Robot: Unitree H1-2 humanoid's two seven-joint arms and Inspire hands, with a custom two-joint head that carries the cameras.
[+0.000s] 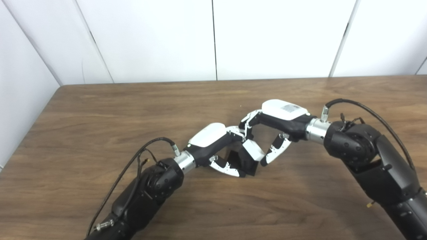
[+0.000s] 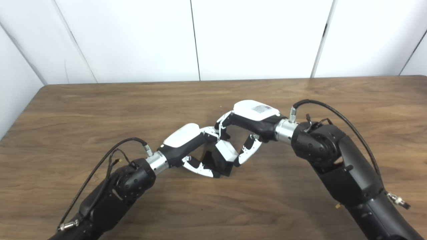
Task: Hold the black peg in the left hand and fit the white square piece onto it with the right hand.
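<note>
Left robot hand (image 1: 213, 146) low over the wooden desk (image 1: 100, 113), fingers and thumb closed around the black peg (image 1: 245, 163), right robot hand (image 1: 277, 123) pinching the white square piece (image 1: 254, 149), tilted, touching the peg's upper end, between both hands at mid-desk

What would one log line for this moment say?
left hand: holds black peg | right hand: holds white piece against peg | seated: cannot tell
</note>
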